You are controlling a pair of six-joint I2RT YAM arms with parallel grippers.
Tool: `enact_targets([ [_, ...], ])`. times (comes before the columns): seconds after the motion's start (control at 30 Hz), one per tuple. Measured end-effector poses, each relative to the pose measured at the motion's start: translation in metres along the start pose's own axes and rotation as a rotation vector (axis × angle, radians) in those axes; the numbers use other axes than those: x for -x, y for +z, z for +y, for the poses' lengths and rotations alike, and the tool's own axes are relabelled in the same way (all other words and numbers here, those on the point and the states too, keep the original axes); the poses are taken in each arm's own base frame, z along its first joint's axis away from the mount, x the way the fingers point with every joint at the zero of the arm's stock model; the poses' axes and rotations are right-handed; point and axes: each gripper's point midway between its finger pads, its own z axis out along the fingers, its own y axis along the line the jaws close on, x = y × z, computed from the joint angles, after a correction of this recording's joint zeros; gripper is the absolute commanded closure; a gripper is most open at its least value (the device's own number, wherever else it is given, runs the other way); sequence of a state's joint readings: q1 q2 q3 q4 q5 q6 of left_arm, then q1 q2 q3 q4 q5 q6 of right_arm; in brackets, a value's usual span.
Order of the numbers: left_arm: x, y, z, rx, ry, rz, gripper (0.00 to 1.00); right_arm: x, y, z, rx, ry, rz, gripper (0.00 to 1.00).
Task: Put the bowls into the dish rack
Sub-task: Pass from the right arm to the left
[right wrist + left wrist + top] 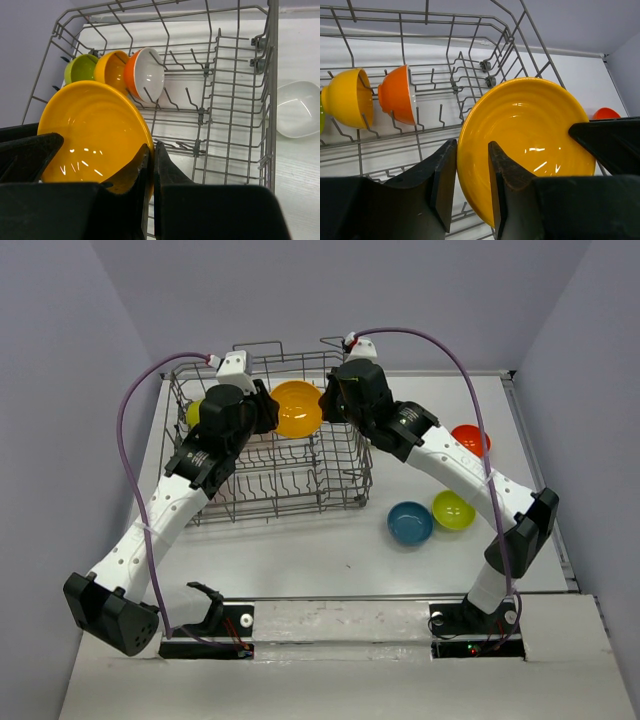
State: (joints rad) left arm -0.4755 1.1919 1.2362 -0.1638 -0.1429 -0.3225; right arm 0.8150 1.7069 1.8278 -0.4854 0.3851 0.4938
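— Why is the yellow bowl [297,408] held up over the dish rack [345,490]?
— It seems it is being passed across. One side of its rim is pinched tight by the right gripper [152,150]. The left gripper [471,147] is set around the other side, one finger inside and one outside. It cannot be told if the rim is squeezed there.
— Why is it held on its edge?
— Bowls are stood up between the tines, so it is likely tipped ready for a slot.
— How many are counted in the rack?
— Three, in a row by the rack's far left corner: a green bowl [80,70], a second yellow bowl [112,70] and a red-orange bowl [145,75].
— And on the table [300,560]?
— Four are seen. A blue bowl [410,523] and a second green bowl [453,510] are placed just beside each other in the near right part. A second red-orange bowl [470,438] is near the right edge. A white bowl [297,110] is seen just outside one rack wall, but which wall cannot be told.
— So in all?
— Eight: two yellow, two green, two red-orange, one blue, one white.
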Motion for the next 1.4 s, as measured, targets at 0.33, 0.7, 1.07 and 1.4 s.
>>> enact_targets([
  [0.33, 0.0, 0.0, 0.005, 0.019, 0.011, 0.0, 0.74, 0.001, 0.002, 0.0, -0.005, -0.012, 0.001, 0.99],
  [0.7, 0.0, 0.0, 0.008, 0.031, 0.014, 0.0, 1.0, 0.002, 0.002, 0.003, -0.003, -0.032, 0.008, 0.99],
  [1.07, -0.001, -0.004, 0.013, 0.059, 0.011, 0.005, 1.0, -0.001, 0.009, 0.005, -0.018, -0.027, -0.002, 0.59],
  [1.4, -0.009, -0.013, 0.019, 0.093, 0.03, 0.037, 1.0, 0.011, 0.007, 0.007, -0.037, -0.007, -0.064, 0.35],
])
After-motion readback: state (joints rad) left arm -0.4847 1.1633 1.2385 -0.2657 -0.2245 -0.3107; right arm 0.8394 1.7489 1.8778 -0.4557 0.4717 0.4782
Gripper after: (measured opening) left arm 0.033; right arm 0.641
